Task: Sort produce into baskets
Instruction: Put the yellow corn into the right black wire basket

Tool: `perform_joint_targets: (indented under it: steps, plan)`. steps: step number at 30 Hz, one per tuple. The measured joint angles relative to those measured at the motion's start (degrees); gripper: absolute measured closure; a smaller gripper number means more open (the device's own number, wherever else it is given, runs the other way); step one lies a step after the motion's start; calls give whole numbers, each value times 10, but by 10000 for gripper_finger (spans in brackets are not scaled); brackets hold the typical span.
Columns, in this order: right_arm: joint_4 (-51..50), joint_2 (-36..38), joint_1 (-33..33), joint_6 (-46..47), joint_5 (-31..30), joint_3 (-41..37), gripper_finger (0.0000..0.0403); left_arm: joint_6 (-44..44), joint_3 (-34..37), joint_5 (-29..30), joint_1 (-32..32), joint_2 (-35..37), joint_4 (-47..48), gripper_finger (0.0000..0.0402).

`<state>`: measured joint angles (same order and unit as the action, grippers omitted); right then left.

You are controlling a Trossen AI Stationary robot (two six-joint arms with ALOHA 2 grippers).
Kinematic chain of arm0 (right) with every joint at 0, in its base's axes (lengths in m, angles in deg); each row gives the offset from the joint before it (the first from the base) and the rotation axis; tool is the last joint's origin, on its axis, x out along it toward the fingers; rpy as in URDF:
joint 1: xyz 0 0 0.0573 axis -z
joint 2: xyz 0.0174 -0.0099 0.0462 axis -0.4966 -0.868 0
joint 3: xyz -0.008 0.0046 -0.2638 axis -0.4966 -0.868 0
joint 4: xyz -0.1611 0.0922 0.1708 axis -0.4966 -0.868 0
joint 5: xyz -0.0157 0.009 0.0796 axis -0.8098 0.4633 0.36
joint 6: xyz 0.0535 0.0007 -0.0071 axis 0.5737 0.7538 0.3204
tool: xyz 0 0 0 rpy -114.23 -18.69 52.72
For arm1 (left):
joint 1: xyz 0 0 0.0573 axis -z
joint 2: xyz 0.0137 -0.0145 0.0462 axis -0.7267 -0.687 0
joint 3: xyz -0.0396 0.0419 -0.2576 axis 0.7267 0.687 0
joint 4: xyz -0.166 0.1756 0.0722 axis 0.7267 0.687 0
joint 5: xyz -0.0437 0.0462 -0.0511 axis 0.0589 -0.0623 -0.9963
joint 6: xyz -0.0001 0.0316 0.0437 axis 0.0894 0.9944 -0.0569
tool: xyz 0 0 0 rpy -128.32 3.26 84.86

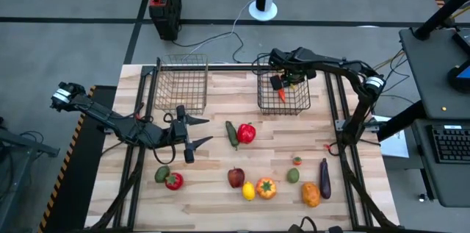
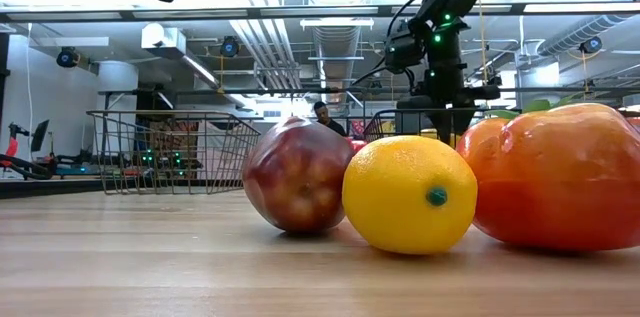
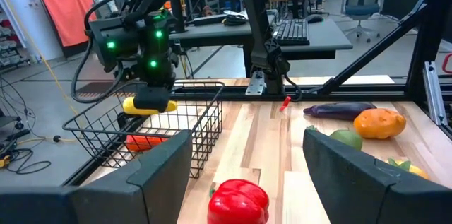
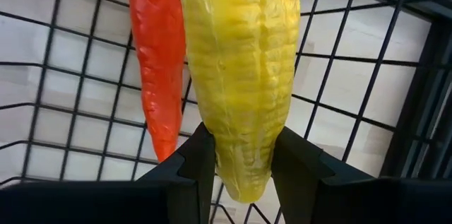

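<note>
- Holding a yellow corn cob (image 4: 236, 68) near one end, the right end effector (image 4: 240, 157) was clenched on it, over the right basket (image 1: 285, 92).
- An orange carrot (image 4: 157, 61) already lay on the mesh floor of that basket, just beside the hanging cob.
- The cob looked light, stiff and a little glossy, so I judged that it could slip; a hold nearer its middle would be safer.
- The left end effector (image 1: 192, 131) hovered with fingers apart and empty, near the left basket (image 1: 179, 86), which seemed to have nothing in it.
- On the tabletop (image 1: 220, 203) waited a red pepper (image 1: 247, 133), a lemon (image 2: 410, 194), an apple (image 2: 296, 175) and an eggplant (image 1: 324, 177).
- The basket wires could catch the cob on its way down.
</note>
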<state>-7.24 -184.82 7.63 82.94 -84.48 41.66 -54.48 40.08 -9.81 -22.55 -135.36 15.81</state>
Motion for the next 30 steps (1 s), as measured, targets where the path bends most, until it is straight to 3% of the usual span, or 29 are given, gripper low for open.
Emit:
perform_joint_targets:
  steps: [30]
  plan:
    - [48,0,0,0,1,-27,296,0,0,-1,0,0,1,149]
